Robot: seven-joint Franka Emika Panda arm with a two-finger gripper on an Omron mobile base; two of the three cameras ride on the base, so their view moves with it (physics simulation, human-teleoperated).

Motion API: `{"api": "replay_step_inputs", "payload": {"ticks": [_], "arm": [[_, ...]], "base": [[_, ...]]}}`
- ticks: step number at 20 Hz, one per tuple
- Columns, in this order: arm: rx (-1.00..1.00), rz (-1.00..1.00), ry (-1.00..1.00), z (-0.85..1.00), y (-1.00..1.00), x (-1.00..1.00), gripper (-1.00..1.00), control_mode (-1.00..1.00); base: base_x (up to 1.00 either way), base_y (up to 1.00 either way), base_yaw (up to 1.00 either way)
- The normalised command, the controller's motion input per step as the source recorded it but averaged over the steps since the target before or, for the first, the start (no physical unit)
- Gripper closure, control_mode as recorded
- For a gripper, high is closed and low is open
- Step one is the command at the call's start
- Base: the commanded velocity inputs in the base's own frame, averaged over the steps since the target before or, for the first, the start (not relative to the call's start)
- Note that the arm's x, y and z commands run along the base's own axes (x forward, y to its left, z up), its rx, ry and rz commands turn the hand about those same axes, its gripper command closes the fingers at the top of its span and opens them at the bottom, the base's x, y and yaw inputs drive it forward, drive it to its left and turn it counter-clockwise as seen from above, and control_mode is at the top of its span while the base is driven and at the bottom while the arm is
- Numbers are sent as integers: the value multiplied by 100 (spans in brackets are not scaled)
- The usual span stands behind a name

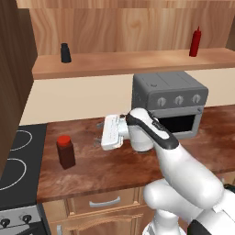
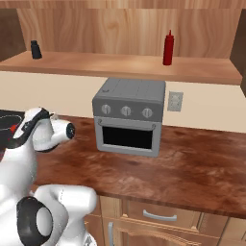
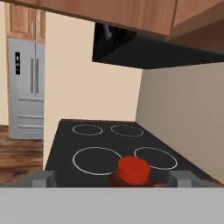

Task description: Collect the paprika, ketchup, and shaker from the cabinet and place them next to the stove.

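- In the left base view, we take the stove [image 1: 16, 160] as our landmark: the paprika [image 1: 65, 152] stands upright on the brown bench [image 1: 114, 165] just beside the stove's right edge, apart from it.
- We see the gripper [image 1: 98, 133] to the right of the paprika and a little above its red cap, pointing toward the stove; its jaws stand wide open, holding nothing and clear of the jar.
- Up and behind the stove, on the cabinet [image 1: 133, 62] plank, the shaker [image 1: 65, 53] stands upright near the end closer to the stove, and the ketchup [image 1: 195, 42] stands upright well apart from it toward the far end.
- The grey toaster oven [image 1: 170, 103] sits on the bench behind the arm, further from the stove than the paprika.
- In the right base view, we see the shaker [image 2: 36, 50] at the left end of the cabinet [image 2: 120, 65] plank and the ketchup [image 2: 168, 48] near its middle, above the toaster oven [image 2: 129, 117], which stands on the bench [image 2: 192, 163].
- The white arm covers most of the stove side here, and we cannot make out the jaws.
- In the hand view, we look across the stove [image 3: 105, 148] with its four white ring outlines; the red cap of the paprika [image 3: 132, 171] sits low in front of it, between the two open fingertips [image 3: 43, 177], touching neither.
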Motion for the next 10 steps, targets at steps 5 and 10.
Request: {"api": "replay_step_inputs", "payload": {"ticks": [5, 10], "arm": [[0, -22, 5, 100, -51, -40, -100, -100], [0, -28, 17, 100, -62, -34, -100, -100]], "base": [[0, 0, 0], [0, 0, 0]]}}
